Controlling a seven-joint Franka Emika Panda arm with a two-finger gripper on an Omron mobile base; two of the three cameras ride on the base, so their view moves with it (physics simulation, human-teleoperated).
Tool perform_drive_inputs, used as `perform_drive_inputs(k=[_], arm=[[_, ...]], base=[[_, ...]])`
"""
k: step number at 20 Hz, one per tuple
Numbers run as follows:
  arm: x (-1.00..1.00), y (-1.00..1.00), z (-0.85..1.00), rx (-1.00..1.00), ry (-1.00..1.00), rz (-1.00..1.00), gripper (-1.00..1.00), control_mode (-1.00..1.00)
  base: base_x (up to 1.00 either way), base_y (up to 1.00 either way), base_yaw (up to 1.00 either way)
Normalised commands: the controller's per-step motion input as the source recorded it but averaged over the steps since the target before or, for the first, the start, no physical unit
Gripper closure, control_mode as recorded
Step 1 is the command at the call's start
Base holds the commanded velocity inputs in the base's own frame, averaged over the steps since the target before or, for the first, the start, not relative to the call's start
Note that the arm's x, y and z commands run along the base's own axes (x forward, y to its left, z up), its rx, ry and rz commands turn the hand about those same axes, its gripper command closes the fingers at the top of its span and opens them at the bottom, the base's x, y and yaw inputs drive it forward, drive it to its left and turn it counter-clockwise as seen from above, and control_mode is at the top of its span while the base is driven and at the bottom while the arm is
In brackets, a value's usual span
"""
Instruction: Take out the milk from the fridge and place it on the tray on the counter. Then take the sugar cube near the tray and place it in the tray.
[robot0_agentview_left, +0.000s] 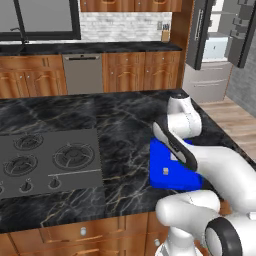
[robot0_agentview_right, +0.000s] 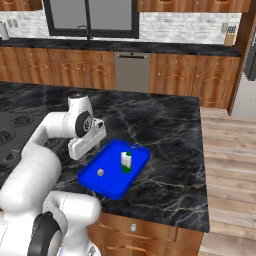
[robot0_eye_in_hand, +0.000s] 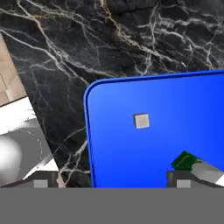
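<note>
A kitchen with brown wooden cabinets rings a black marble counter (robot0_agentview_right: 170, 125) veined in pale lines, and the landmark on it is the bright blue tray (robot0_agentview_right: 112, 182), lying flat near the counter's front edge. Far to the left of the tray the grey gas cooktop (robot0_agentview_left: 47, 160) is set into the stone. Closer in, still left of the tray in the right base view, the white arm bends over the counter with its hand above the tray's left rim. From the hand view the gripper (robot0_eye_in_hand: 111, 181) looks down on the tray's rounded corner (robot0_eye_in_hand: 94, 94); its two dark fingertips (robot0_eye_in_hand: 41, 181) stand wide apart at the bottom of that view, with nothing between them. On the tray, the sugar cube (robot0_agentview_right: 100, 172) sits on the bare blue floor in its left part (a tiny beige block, clear of the rim). Just right of it, apart from it, the milk (robot0_agentview_right: 126, 161) stands upright near the tray's middle. Beyond the counter, far back and to the right of the tray, the fridge (robot0_agentview_left: 212, 45) stands with its dark doors swung open.
</note>
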Motion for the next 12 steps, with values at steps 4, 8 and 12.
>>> perform_drive_inputs(k=[4, 8, 12], arm=[[-0.66, 0.00, 1.00, 0.00, -0.44, -0.30, -1.00, -1.00], [-0.72, 0.00, 1.00, 0.01, -0.45, -0.27, -1.00, -1.00], [-0.81, 0.00, 1.00, 0.04, -0.34, -0.19, -1.00, -1.00]], base=[[0.00, 0.00, 0.00], [0.00, 0.00, 0.00], [0.00, 0.00, 0.00]])
